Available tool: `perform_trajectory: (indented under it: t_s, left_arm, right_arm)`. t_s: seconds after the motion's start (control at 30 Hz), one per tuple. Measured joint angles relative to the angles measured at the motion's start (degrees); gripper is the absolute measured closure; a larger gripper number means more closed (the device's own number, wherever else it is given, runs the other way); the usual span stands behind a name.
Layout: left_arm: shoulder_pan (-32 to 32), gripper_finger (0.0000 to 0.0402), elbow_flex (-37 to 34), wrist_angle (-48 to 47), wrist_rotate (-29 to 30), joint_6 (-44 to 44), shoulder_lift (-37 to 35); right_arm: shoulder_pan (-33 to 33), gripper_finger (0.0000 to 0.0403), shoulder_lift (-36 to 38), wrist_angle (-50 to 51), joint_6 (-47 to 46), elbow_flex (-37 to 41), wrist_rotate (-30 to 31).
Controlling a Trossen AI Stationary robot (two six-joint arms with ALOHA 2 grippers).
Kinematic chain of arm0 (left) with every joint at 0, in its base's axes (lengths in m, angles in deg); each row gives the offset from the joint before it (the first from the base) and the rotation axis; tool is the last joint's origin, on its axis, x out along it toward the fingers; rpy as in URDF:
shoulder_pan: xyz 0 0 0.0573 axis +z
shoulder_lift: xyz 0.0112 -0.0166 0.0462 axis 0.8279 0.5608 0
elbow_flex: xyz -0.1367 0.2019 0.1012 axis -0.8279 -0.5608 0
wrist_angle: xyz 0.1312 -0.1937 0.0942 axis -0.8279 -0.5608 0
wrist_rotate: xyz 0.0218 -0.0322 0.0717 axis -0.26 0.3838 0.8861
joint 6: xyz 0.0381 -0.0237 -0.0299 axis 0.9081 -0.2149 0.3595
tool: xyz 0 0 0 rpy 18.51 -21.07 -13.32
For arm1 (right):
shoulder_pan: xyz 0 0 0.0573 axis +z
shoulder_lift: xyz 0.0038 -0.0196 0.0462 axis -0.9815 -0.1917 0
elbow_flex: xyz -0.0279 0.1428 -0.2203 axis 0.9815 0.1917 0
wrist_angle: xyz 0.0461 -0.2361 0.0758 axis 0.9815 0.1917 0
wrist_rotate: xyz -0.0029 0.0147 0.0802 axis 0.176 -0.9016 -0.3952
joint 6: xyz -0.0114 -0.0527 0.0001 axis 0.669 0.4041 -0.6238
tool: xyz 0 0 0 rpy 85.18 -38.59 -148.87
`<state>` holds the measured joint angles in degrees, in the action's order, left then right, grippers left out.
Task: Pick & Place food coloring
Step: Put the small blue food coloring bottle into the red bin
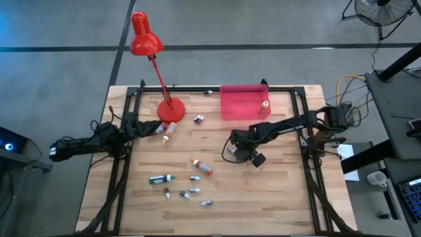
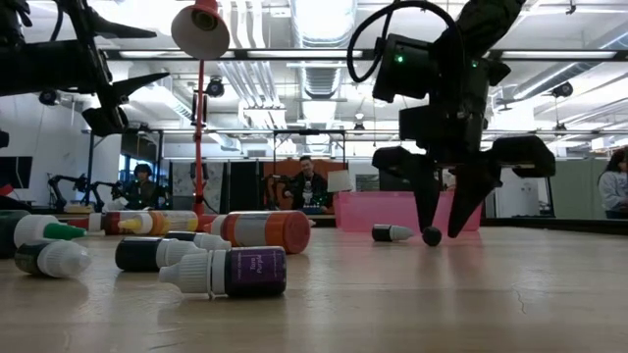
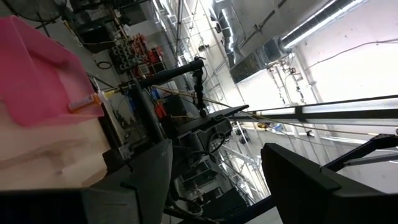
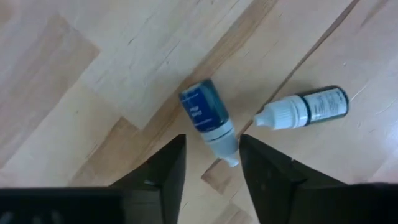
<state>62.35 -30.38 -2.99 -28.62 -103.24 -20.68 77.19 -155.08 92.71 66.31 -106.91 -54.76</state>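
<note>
I have the right gripper [image 4: 208, 163] down at the bench [image 1: 276, 197], near the middle, with a small blue bottle [image 4: 207, 119] lying on its side between the two fingers. The jaws stand apart on either side of the bottle's white cap end and do not yet clamp it. A second small bottle [image 4: 306, 109], dark with a white cap, lies just beside the first, outside the jaws. I judge the step in hand to be the grasp: the approach is complete, closure is not.

The next move calls for closing the jaws squarely on the cap or neck without rolling the bottle aside, then a straight lift and a carry to the pink tray [image 1: 238, 105] at the far side of the bench, where one bottle already stands.

The left gripper [image 3: 211, 180] waits at the left edge of the bench near the red lamp [image 1: 152, 66], jaws wide apart, holding nothing. More food coloring bottles [image 1: 187, 187] lie scattered on the near half of the bench.
</note>
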Motion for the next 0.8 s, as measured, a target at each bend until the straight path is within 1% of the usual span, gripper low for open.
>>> perform_trajectory:
  t_s: [0.17,0.57,0.67,0.8]
  left_arm:
    - [-0.01,0.0182,0.0,-0.02,0.0,-0.11,0.02]
    - [-0.01,0.0182,0.0,-0.07,-0.09,-0.22,0.02]
    - [-0.02,0.0182,0.0,-0.38,-0.13,-0.26,0.02]
    - [-0.02,0.0182,0.0,-0.78,-0.13,-0.26,0.02]
  right_arm:
    - [-0.02,0.0288,0.0,-0.37,0.42,0.0,0.0]
    - [-0.02,0.0296,-1.88,-0.58,-0.63,0.48,-0.46]
    - [0.0,0.0299,-1.81,-0.48,-3.86,0.39,-0.42]
    - [0.02,0.0306,-1.6,-0.33,-10.56,-0.03,-0.11]
